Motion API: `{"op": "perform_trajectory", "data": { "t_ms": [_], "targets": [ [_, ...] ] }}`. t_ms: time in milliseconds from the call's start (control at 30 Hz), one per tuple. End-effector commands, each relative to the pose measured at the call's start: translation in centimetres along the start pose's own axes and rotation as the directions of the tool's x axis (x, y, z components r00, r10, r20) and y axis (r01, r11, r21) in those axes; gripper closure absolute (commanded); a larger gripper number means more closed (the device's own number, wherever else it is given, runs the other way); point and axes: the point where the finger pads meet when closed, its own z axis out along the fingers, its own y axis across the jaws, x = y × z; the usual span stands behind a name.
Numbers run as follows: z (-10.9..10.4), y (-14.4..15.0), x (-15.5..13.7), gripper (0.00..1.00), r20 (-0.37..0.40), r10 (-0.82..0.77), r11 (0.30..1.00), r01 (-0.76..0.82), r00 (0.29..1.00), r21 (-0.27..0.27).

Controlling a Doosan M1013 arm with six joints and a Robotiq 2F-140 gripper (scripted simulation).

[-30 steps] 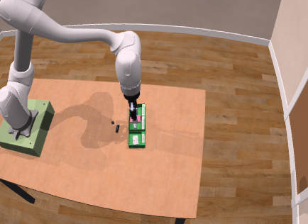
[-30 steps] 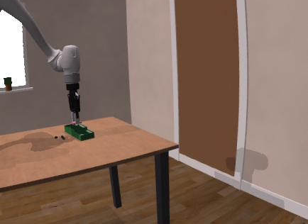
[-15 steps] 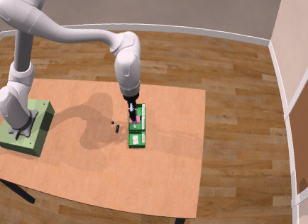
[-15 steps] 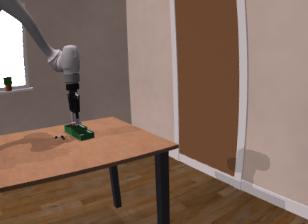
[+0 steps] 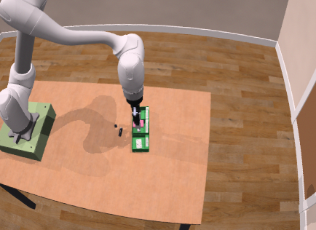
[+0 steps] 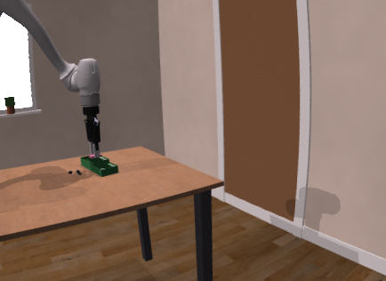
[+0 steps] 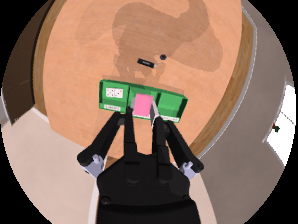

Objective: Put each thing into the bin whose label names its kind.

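Over the table, pink block inside claw.

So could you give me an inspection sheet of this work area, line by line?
Surface: wooden table, shadows across it
Job's things: pink block in the jaws, over the green bins; white piece in an end bin; labels too small to read
Clutter: none certain; dark bar and small dark piece lie beside the bins
Gripper: closed on the block
Cables: nothing seen
Surroundings: wooden floor, plain walls, potted plant by window
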Motion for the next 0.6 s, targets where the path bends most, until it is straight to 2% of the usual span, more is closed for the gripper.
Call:
{"op": "perform_trajectory", "data": {
  "t_ms": [0, 400, 567],
  "targets": [
    [0.6, 0.0, 0.0, 0.79, 0.000, 0.000, 1.000, 0.000, 1.000, 0.000],
    [3.0, 0.0, 0.0, 0.79, 0.000, 0.000, 1.000, 0.000, 1.000, 0.000],
    [3.3, 0.0, 0.0, 0.79, 0.000, 0.000, 1.000, 0.000, 1.000, 0.000]
  ]
}}
